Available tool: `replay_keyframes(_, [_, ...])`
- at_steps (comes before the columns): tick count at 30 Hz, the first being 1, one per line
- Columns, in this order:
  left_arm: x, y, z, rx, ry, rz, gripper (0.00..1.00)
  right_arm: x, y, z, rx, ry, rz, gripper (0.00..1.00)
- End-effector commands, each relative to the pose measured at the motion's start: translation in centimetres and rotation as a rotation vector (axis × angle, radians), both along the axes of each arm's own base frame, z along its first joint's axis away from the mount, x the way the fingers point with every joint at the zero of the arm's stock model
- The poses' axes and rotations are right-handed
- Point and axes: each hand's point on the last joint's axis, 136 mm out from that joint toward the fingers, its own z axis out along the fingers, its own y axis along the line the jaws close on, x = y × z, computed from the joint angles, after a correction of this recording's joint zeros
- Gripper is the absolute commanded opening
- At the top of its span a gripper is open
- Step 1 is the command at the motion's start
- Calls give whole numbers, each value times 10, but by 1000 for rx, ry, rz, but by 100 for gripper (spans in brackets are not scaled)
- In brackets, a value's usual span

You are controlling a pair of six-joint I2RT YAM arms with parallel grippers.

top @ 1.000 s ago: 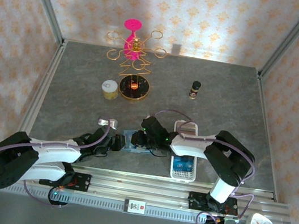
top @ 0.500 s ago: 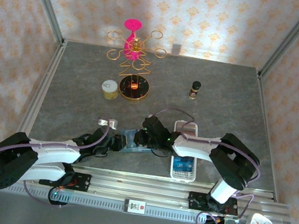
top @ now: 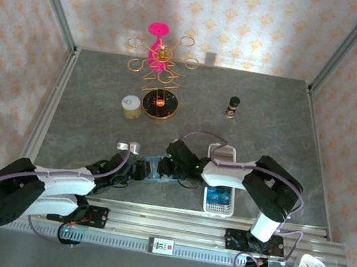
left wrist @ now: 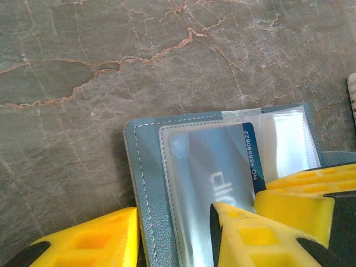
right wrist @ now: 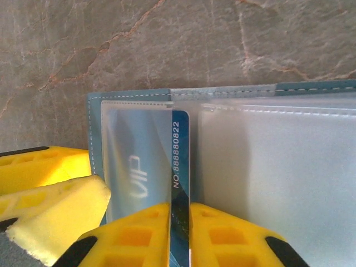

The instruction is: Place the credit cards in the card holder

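Left tool (left wrist: 175,214): jaws parted and gripping nothing. They straddle the near corner of the card holder (left wrist: 142,167), with one finger over the clear sleeve and the other on the bare worktop (left wrist: 83,83) just beside the cover. It looks to be pinning the holder flat, though actual pressure cannot be judged.
Right tool (right wrist: 179,208): slightly open at the blue card (right wrist: 180,150), with its uncovered strip between the two yellow fingers.
Blue card, place: mostly inside the left clear sleeve (right wrist: 136,119), with "VIP" reading through the plastic. Only a narrow band carrying the printed number is bare.
Blue card, heading: its long axis runs away from the right tool towards the holder's far stitched edge, parallel to the fold. The bare long edge faces the empty sleeve (right wrist: 267,167) beside it.
Card holder, place: lying open and flat on the worktop between the two tools, its long axis running left to right.
Step in hand: seating the card fully.
Doing it well: keep the card low and level with the sleeve, push sideways away from the fold, and keep the left tool steady so the holder does not slide. Back away only once the numbered band is covered.
White slotted tray (top: 219,198): just right of the holder.
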Motion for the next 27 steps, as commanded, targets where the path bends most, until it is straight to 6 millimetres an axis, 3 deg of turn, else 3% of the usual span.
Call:
replay_keyframes(1, [-19, 20, -27, 83, 96, 24, 37, -2, 3, 2, -12, -8, 17, 20])
replay_keyframes(4, [-18, 16, -22, 55, 79, 17, 43, -1, 1, 6, -22, -20, 18, 32])
replay_keyframes(12, [-17, 8, -17, 23, 72, -7, 45, 2, -12, 28, -45, -79, -2, 43])
replay_keyframes(17, [-18, 9, -19, 29, 80, -7, 45, 2, -31, 31, -100, -99, -28, 44])
replay_keyframes(21, [-18, 10, -19, 24, 79, -2, 42, -2, -49, 21, -169, -92, -51, 44])
replay_keyframes(27, [-17, 8, -20, 23, 82, -9, 34, -5, -58, 9, -204, -73, -63, 43])
